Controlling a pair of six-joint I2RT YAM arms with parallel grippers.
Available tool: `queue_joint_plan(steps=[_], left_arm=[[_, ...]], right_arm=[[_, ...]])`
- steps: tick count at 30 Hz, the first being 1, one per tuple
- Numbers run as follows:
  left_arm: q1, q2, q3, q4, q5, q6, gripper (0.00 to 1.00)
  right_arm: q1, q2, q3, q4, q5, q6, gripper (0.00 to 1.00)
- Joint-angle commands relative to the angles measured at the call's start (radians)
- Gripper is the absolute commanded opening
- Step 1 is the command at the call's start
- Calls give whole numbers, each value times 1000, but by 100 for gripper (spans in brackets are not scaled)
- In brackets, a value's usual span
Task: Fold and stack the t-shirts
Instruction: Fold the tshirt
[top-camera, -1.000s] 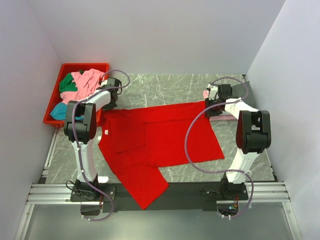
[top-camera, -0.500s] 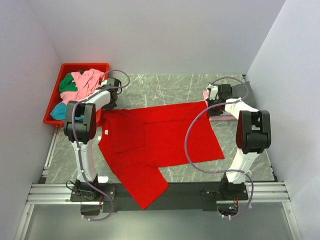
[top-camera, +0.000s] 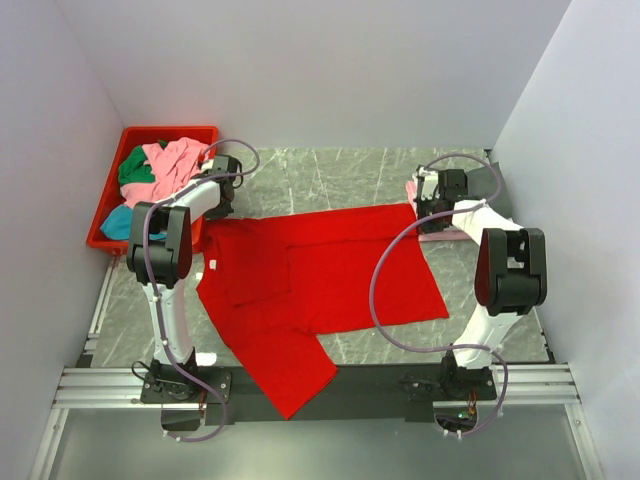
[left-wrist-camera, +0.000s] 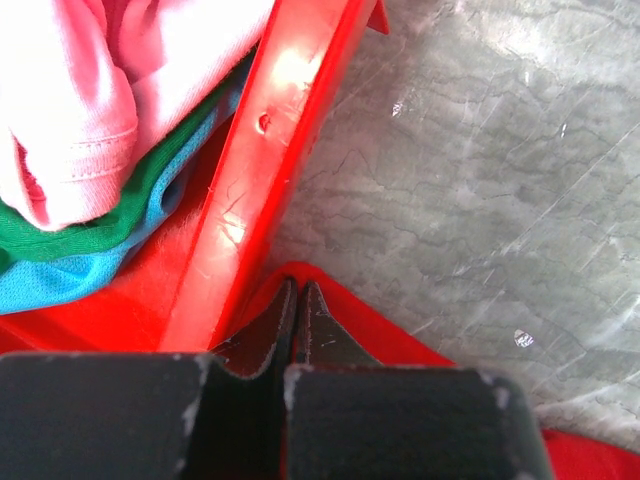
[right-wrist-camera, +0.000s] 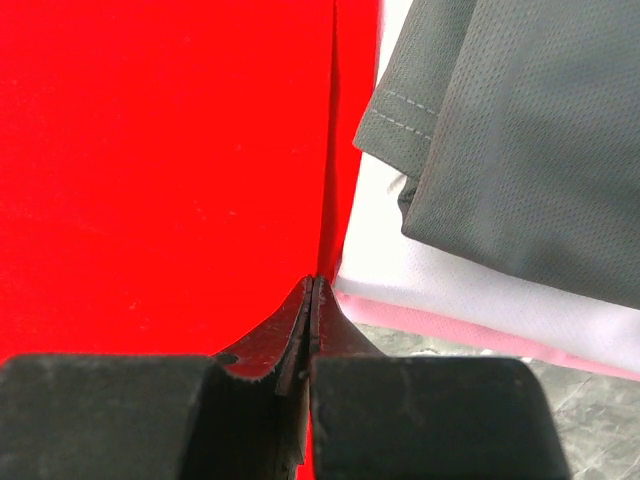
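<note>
A large red t-shirt (top-camera: 320, 280) lies spread flat across the table. My left gripper (top-camera: 222, 206) is shut on its far left corner, right beside the red bin; the left wrist view shows the fingertips (left-wrist-camera: 297, 292) pinching the red cloth (left-wrist-camera: 400, 350). My right gripper (top-camera: 420, 207) is shut on the shirt's far right corner. In the right wrist view its gripper (right-wrist-camera: 313, 287) clamps the red shirt's (right-wrist-camera: 160, 170) edge, next to a folded stack of dark grey (right-wrist-camera: 530, 130), white (right-wrist-camera: 420, 270) and pink (right-wrist-camera: 450, 330) t-shirts.
The red plastic bin (top-camera: 105, 225) stands at the far left, holding pink (top-camera: 170, 165), green (top-camera: 135, 168) and teal (top-camera: 122, 225) t-shirts. Its wall (left-wrist-camera: 270, 150) runs close to my left fingers. The folded stack (top-camera: 440, 236) lies under my right arm. White walls enclose the table.
My right gripper has closed on the red shirt's far right corner and the arm has shifted slightly. The left gripper and the shirt have not moved.
</note>
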Motion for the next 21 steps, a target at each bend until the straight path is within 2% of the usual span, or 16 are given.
queue_joint_plan(steps=[1, 6, 7, 8, 10, 11, 14, 18, 21], left_arm=[[22, -52, 15, 12, -19, 11, 0], [22, -69, 26, 7, 2, 6, 1], [22, -83, 29, 7, 22, 3, 1], [22, -91, 35, 7, 36, 3, 3], [22, -111, 38, 13, 80, 11, 17], [22, -135, 45, 16, 126, 9, 31], [22, -190, 52, 25, 180, 8, 46], [22, -279, 58, 24, 241, 1, 53], [22, -387, 16, 51, 318, 12, 61]], right_arm=[[3, -43, -5, 0, 2, -20, 0], [1, -30, 12, -34, -36, -41, 3], [1, -33, 14, -46, -47, -55, 6], [1, -55, 11, -49, -53, -61, 15], [3, -84, 3, -57, -62, -78, 26], [1, -113, 1, -63, -72, -86, 37], [1, -171, 1, -90, -105, -104, 47], [1, -246, -8, -130, -179, -144, 51], [1, -305, -16, -187, -310, -221, 52]])
